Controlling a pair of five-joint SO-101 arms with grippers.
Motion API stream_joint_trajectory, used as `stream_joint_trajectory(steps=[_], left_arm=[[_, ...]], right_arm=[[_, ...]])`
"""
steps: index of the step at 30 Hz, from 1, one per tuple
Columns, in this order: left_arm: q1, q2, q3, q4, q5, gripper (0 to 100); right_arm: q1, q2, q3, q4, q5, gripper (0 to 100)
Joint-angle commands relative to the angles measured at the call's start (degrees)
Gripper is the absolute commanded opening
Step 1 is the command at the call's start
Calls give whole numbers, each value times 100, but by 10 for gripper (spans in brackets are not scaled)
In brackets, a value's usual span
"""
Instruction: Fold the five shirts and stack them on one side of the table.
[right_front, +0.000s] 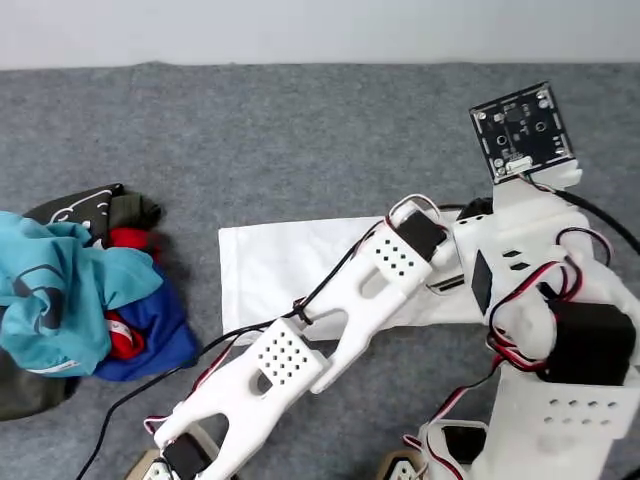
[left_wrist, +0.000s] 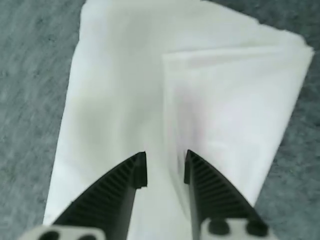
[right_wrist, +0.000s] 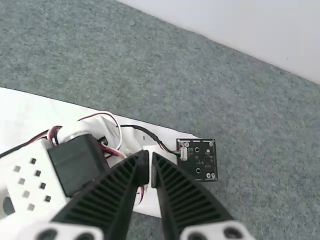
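Observation:
A white shirt (right_front: 280, 270) lies flat in the middle of the grey table, partly folded into a long strip. In the left wrist view one flap (left_wrist: 230, 95) lies doubled over the rest of the white shirt (left_wrist: 115, 75). My left gripper (left_wrist: 165, 167) hovers just over that fold edge, open by a narrow gap, holding nothing. The left arm (right_front: 290, 355) stretches diagonally across the shirt. My right gripper (right_wrist: 150, 167) is raised above the shirt's right end, shut and empty, looking down on the left arm's wrist (right_wrist: 75, 160) and the white shirt (right_wrist: 30, 107).
A loose heap of shirts sits at the table's left edge: teal (right_front: 60, 290) on top, blue (right_front: 150, 335), red (right_front: 130, 240) and dark ones (right_front: 85, 210). The right arm's body (right_front: 560, 330) stands at the right. Bare grey table (right_front: 300, 130) runs behind the shirt to a white wall.

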Motion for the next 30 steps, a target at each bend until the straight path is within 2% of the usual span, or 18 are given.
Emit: stream_joint_trajectory(steps=[1,16,23,30], left_arm=[[-26,-97,-356,149,44,137],[360,-835,-752,527,53,100],[589,-853,-760,1380,53,97],[501,-659,-629,1371,53,97]], right_arm=[[-22,-84,-44,22,-18,18],[-48,-84,-53,-4,-18,18],[-48,-84,-53,4,-18,18],[-22,-84,-53,4,-18,18]])
